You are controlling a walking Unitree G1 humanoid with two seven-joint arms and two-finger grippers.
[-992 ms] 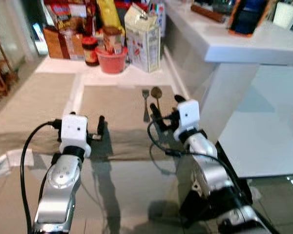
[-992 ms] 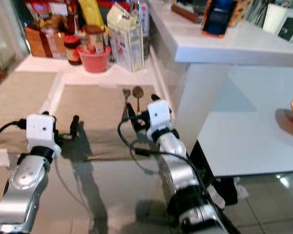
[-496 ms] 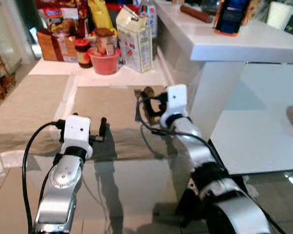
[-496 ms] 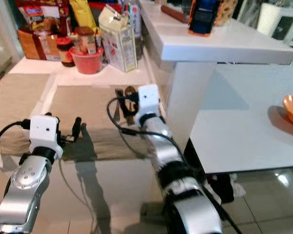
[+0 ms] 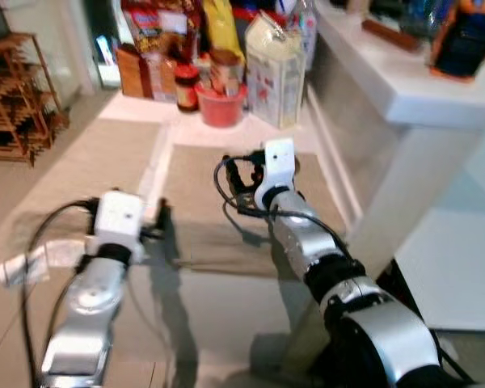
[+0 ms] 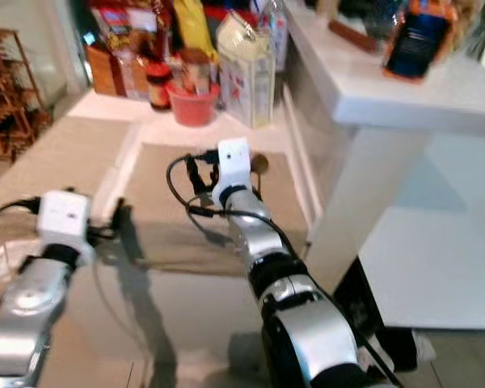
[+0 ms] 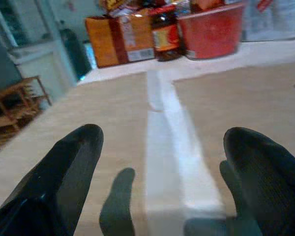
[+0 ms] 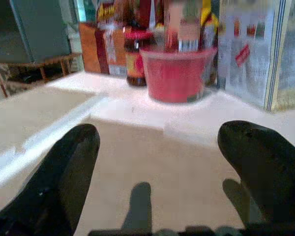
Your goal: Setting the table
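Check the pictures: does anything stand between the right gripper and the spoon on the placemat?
Nothing visible does. The right gripper, jaws open, is down at the beige placemat. The spoon lies just beside it; the red tub stands farther back.

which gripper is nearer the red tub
Right. The right gripper is down at the placemat, facing the red tub just ahead; the left gripper sits farther back and off to the left.

At the top centre of the frame a red bowl (image 5: pixel 221 105) sits among groceries: a dark jar with a red lid (image 5: pixel 186 86), an orange box (image 5: pixel 132 71) and a white carton (image 5: pixel 275 77). A wooden rack (image 5: pixel 16 97) stands at upper left; a white counter (image 5: pixel 404 77) fills the upper right.
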